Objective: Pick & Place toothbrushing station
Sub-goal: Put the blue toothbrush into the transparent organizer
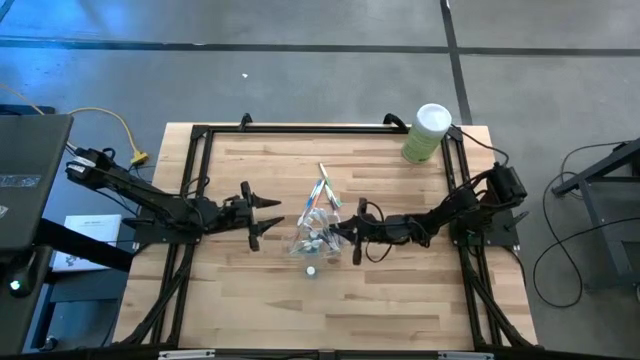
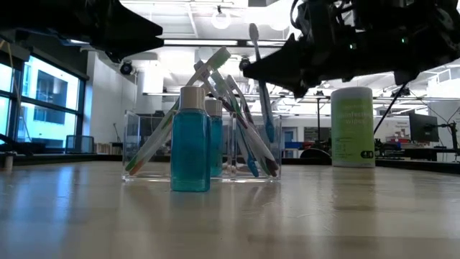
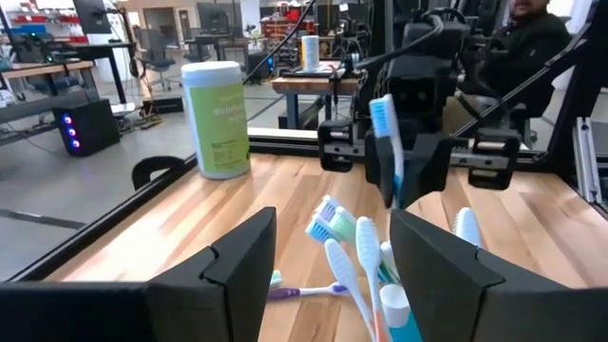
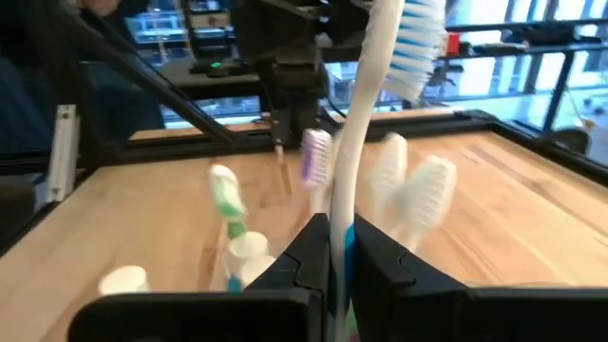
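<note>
At desk centre I see the clear holder (image 1: 318, 232) standing upright on the wooden desk (image 1: 240, 300), packed with pastel toothbrushes (image 2: 237, 122) that lean and fan out in several directions. From the low view, two small blue bottles with pale caps stand at the holder: one (image 2: 190, 140) in front of its near wall, the other (image 2: 214, 137) just behind; I cannot tell whether that second one is inside. My right end effector (image 1: 338, 232) sits at the holder's right side, fingers clamped together on a white toothbrush with a blue-bristled head (image 4: 366, 142), held upright, head uppermost; the left wrist view shows that same brush (image 3: 387, 142) raised above the others. My left end effector (image 1: 268, 216) hovers just left of the holder, fingers (image 3: 237, 266) apart and holding nothing, with brush heads showing in the gap between them. The small pale cap-like item (image 1: 311, 270) just in front of the holder is the top of the front bottle. At the far right corner a tall green canister (image 1: 426, 133) with a white lid stands well apart from the rest. Beyond the desk, a person (image 3: 522, 38) is partly visible.
</note>
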